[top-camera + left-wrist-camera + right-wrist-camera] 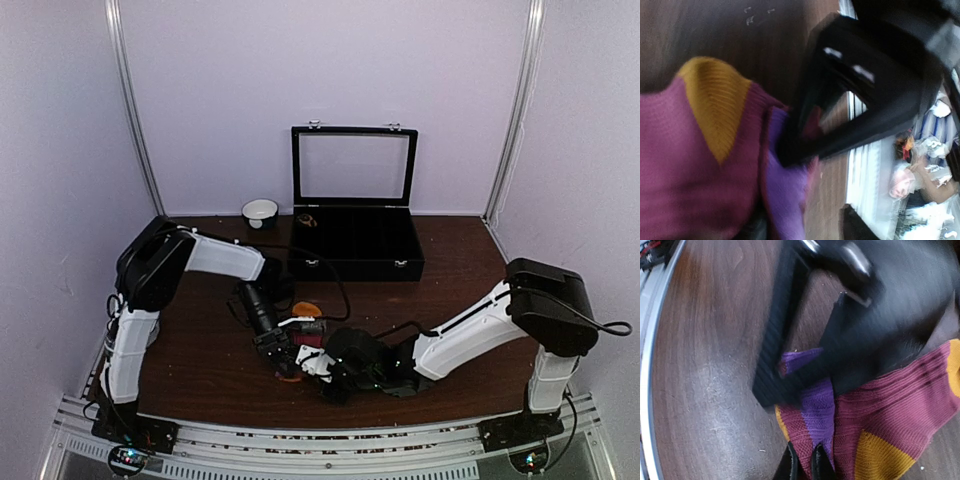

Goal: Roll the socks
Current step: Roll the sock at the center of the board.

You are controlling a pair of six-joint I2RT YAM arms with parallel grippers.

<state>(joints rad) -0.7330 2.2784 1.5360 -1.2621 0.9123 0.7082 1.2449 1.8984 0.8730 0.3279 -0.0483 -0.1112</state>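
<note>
Dark bench [200, 350] holds the magenta sock [890, 405] near its front middle, purple cuff [817, 405] pinched in the right end effector [806, 465], seemingly to begin rolling, while the left end effector [280, 360] stands with jaws apart.

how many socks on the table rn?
1 for sure: the magenta-red sock at front centre, between the left gripper and right gripper. It may be a layered pair; more could hide under the arms.
</note>
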